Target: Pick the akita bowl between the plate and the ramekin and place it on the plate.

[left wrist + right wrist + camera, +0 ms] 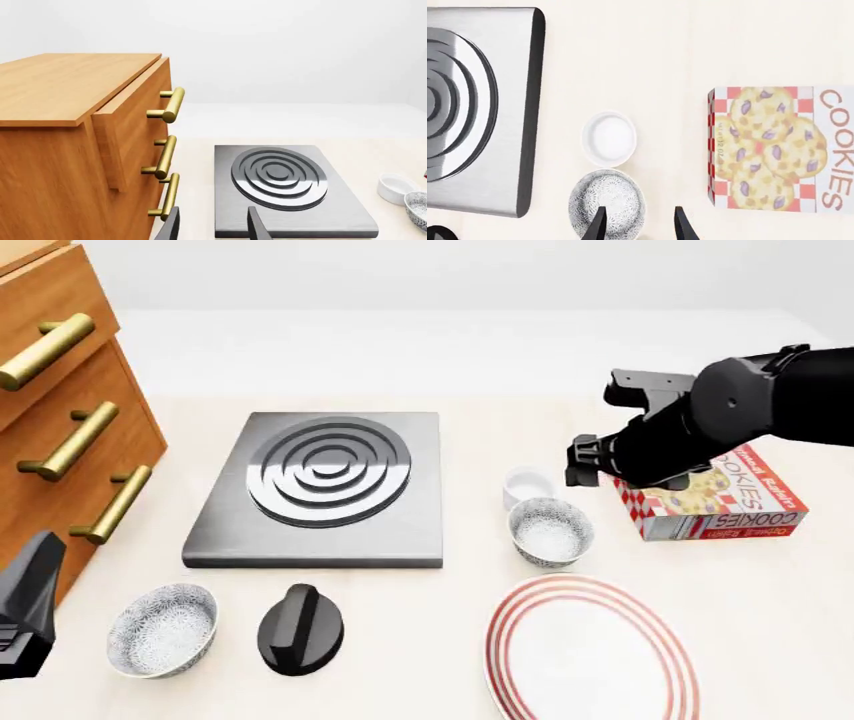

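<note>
The right gripper (637, 227), fingers spread and empty, hangs above the akita bowl (550, 531) between ramekin (527, 485) and plate (591, 651); coming down, it could probably knock the touching ramekin.

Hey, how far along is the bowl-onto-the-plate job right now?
Nothing is moved yet. The small speckled grey-patterned bowl sits on the table between the tiny plain white ramekin and the large red-ringed white plate. In hand: the right pincer hangs open above the bowl's rim, holding nothing. Left: lower, grasp, lift and set the bowl on the bare plate. The left pincer idles by the wooden drawers.
</note>
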